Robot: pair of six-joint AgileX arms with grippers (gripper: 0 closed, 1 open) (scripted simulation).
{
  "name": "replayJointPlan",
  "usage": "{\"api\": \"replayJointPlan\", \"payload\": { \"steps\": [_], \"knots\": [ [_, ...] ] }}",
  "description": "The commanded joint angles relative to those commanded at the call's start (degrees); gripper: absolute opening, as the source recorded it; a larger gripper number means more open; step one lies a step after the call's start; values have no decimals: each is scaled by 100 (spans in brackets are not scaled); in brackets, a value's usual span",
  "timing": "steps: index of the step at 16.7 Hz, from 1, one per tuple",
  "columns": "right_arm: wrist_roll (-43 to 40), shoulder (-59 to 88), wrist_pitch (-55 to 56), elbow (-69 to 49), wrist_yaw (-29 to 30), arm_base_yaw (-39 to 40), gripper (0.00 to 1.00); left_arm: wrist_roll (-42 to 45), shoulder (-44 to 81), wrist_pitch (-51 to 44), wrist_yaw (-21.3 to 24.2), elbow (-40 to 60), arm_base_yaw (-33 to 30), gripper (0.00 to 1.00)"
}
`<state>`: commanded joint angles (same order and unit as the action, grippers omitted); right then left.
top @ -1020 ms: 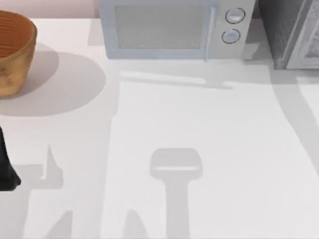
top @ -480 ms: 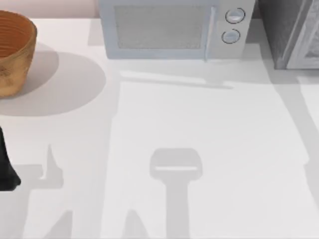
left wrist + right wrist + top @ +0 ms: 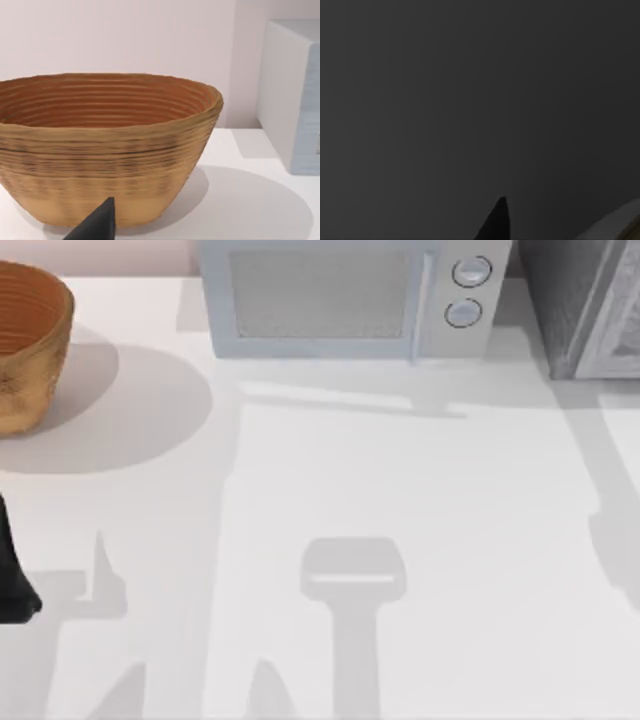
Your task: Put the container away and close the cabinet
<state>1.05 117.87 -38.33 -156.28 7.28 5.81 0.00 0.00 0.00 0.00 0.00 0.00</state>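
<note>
basket (image 3: 30,345) sat left of microwave (image 3: 345,300) | left gripper (image 3: 95,225) faced it; jaws' state unclear | advice: approach rim squarely; right wrist view dark

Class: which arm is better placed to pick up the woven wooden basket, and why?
Left, probably. The left gripper faces the woven wooden basket at the table's left; the right wrist view is dark.

The right wrist view is dark. A black fingertip (image 3: 497,222) pokes up before a dim grey surface, perhaps a cabinet wall (image 3: 470,100).
</note>
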Motion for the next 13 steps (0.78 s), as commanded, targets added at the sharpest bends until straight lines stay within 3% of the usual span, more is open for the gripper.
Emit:
{"api": "replayJointPlan", "payload": {
  "steps": [6, 13],
  "knots": [
    [-5, 183, -61, -232, -20, -31, 0, 0, 0, 0, 0, 0, 0, 100],
    [-5, 183, -61, -232, -20, -31, 53, 0, 0, 0, 0, 0, 0, 100]
  ]
}}
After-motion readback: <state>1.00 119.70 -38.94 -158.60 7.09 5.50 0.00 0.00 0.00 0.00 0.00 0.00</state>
